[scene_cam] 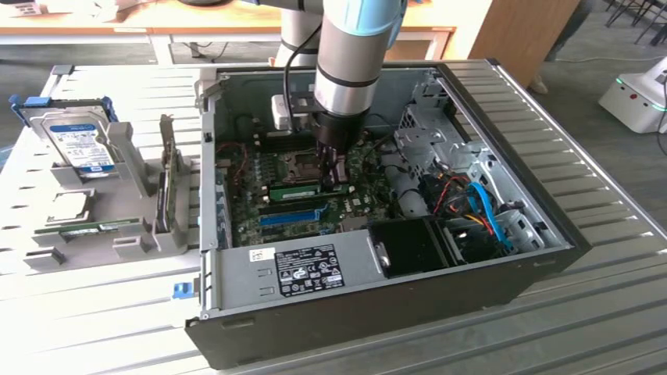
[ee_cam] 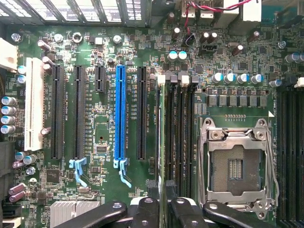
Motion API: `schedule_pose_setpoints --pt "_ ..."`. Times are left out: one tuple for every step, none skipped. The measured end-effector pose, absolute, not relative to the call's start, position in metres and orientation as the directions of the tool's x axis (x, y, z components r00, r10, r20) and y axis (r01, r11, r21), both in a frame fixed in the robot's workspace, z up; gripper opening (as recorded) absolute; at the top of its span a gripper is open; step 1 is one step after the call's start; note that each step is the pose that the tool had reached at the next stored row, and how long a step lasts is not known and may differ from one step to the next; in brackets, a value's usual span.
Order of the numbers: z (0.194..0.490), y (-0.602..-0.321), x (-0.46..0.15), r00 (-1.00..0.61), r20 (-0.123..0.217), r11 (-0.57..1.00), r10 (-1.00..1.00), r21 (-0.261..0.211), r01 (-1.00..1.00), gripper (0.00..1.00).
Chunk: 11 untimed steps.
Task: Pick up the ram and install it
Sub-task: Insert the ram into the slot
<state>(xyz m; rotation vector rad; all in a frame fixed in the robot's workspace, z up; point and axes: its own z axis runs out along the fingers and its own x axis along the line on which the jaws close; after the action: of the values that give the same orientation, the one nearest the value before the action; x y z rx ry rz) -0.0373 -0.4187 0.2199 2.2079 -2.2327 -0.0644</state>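
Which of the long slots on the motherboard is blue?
The blue slot, standing between a short black slot and a long black slot; the others are black or white.

Nothing legible from where I stand.
The black sticker [scene_cam: 305, 269] on the computer case [scene_cam: 417, 305], the blue-white label [scene_cam: 89, 154] on the hard drive [scene_cam: 62, 129] and the white lettering [ee_cam: 134, 124] beside the motherboard's blue slot [ee_cam: 120, 111] are all too small to read.
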Motion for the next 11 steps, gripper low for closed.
schedule_pose_setpoints --pt "0.22 -0.419 -0.037 -0.012 -0.028 0.011 -1.0 0.03 -0.999 0.19" --pt "0.22 -0.419 -0.037 -0.012 -0.028 0.011 -1.0 0.03 -0.999 0.19" --pt "0.22 -0.419 -0.037 -0.012 -0.028 0.011 -1.0 0.03 -0.999 0.19" --pt "0.22 -0.419 -0.037 -0.012 -0.028 0.011 -1.0 0.03 -0.999 0.19" --pt "0.221 -0.419 -0.037 -0.012 -0.028 0.011 -1.0 0.03 -0.999 0.19" --pt "0.223 -0.419 -0.037 -0.012 -0.028 0.011 -1.0 0.03 -0.999 0.19" --pt "0.224 -0.419 -0.037 -0.012 -0.028 0.011 -1.0 0.03 -0.999 0.19" --pt "0.226 -0.419 -0.037 -0.012 -0.028 0.011 -1.0 0.03 -0.999 0.19" --pt "0.228 -0.419 -0.037 -0.012 -0.028 0.011 -1.0 0.03 -0.999 0.19" --pt "0.231 -0.419 -0.037 -0.012 -0.028 0.011 -1.0 0.03 -0.999 0.19" --pt "0.233 -0.419 -0.037 -0.012 -0.028 0.011 -1.0 0.03 -0.999 0.19"
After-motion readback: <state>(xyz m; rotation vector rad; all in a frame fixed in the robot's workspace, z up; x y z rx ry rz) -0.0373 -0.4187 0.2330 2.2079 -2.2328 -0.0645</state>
